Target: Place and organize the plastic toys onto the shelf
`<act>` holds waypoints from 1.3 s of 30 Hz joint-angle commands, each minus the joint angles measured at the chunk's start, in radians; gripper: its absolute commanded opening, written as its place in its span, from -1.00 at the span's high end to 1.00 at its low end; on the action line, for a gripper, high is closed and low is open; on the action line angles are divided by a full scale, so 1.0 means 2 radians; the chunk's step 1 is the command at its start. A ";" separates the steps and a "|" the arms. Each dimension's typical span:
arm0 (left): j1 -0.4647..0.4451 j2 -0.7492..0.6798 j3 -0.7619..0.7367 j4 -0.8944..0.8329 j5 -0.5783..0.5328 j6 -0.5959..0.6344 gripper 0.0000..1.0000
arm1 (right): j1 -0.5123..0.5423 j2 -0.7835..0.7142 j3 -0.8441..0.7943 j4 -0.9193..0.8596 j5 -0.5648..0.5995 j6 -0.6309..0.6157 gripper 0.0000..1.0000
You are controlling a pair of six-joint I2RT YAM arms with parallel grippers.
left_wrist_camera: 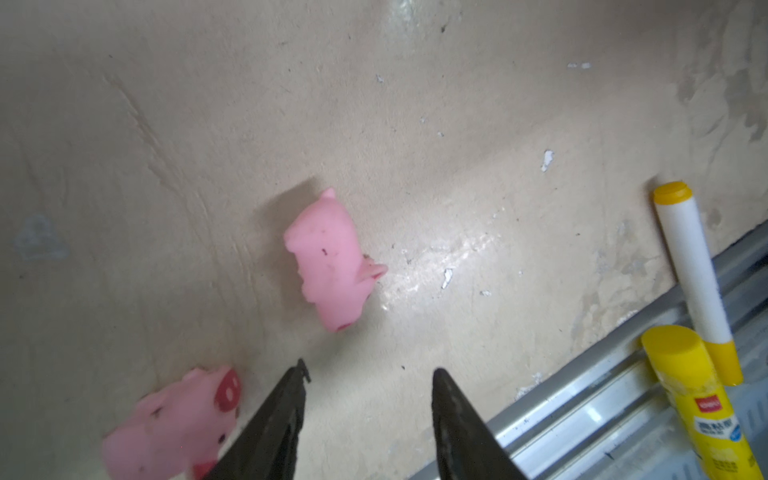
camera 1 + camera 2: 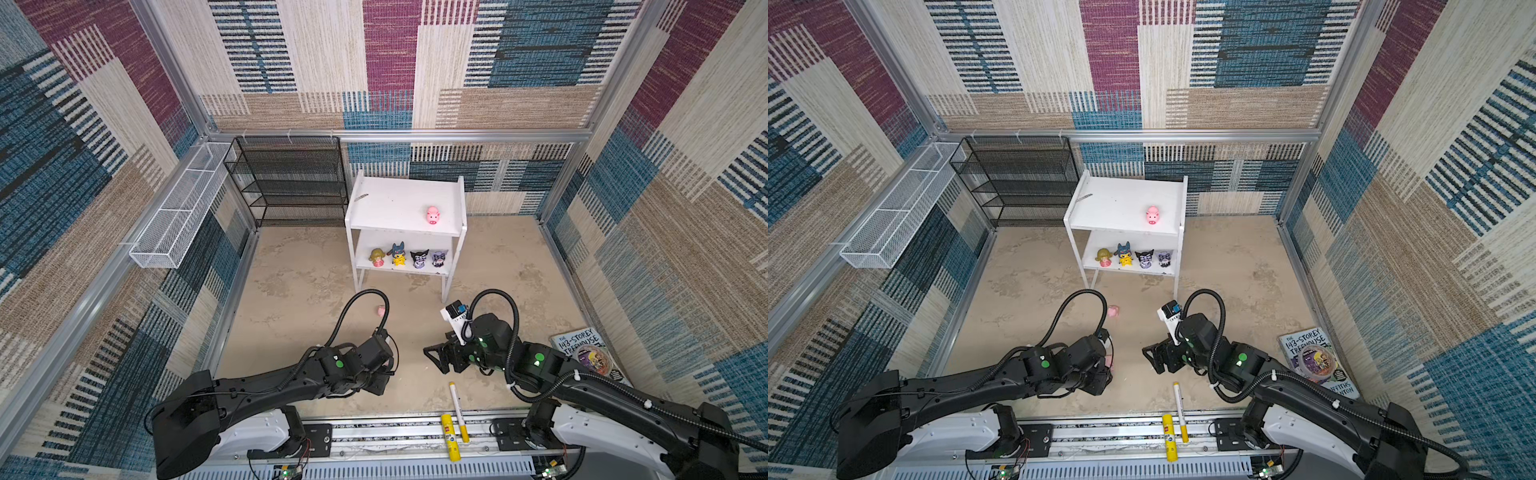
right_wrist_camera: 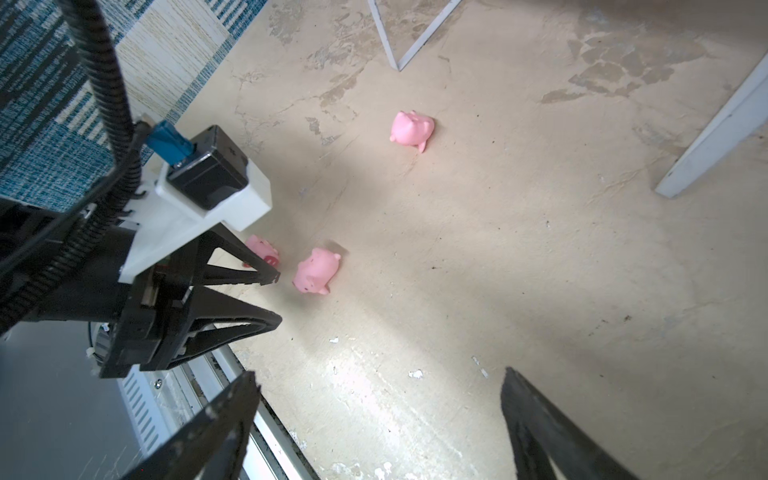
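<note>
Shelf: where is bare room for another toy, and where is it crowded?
Free: the middle of the top board, between a small grey scrap and the pink pig. Crowded: the lower board, four figures in a row.

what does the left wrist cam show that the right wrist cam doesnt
Only the left wrist view: the yellow-capped marker and the yellow tube.
Only the right wrist view: a third pink pig on the floor near the shelf legs, and the right gripper, open.
Both: the left gripper, open and empty, with two pigs on the floor by it, the red-snouted pig and the nearer pig ahead of its tips.
</note>
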State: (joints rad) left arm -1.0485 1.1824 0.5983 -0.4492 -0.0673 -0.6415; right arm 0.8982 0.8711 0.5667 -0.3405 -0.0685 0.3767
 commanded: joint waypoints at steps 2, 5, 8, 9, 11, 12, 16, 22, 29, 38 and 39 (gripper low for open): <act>-0.001 0.001 0.007 0.010 -0.031 -0.001 -0.14 | 0.001 -0.004 -0.007 0.022 -0.007 0.007 -0.84; -0.001 0.007 0.019 0.003 -0.046 0.007 -0.23 | 0.001 -0.004 -0.010 0.023 -0.009 0.010 -0.84; -0.001 0.011 0.034 -0.011 -0.071 0.009 -0.25 | 0.001 -0.008 -0.011 0.024 -0.009 0.011 -0.84; -0.001 0.011 0.036 -0.015 -0.084 0.007 -0.25 | 0.001 -0.009 -0.011 0.022 -0.008 0.012 -0.84; 0.000 0.015 0.040 -0.024 -0.104 0.006 -0.25 | 0.001 -0.012 -0.012 0.021 -0.008 0.013 -0.84; 0.000 0.018 0.043 -0.029 -0.112 0.005 -0.25 | 0.001 -0.012 -0.012 0.021 -0.007 0.013 -0.83; 0.004 0.040 0.057 -0.050 -0.137 0.004 -0.17 | 0.001 -0.015 -0.013 0.020 -0.008 0.014 -0.83; 0.018 0.060 0.060 -0.047 -0.139 0.003 -0.09 | 0.001 -0.014 -0.012 0.020 -0.011 0.015 -0.83; 0.024 0.070 0.049 -0.031 -0.126 0.004 -0.07 | 0.001 -0.012 -0.011 0.021 -0.022 0.012 -0.82; 0.029 0.082 0.043 -0.016 -0.114 0.011 -0.08 | 0.002 -0.002 -0.007 0.023 -0.027 0.007 -0.82; 0.028 0.083 0.044 -0.019 -0.117 0.008 -0.07 | 0.001 -0.001 -0.006 0.023 -0.027 0.006 -0.82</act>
State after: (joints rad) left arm -0.9947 1.3392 0.6842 -0.4873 -0.3073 -0.6281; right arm 0.8989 0.8646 0.5430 -0.3328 -0.1078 0.3950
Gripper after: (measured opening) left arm 0.537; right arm 0.909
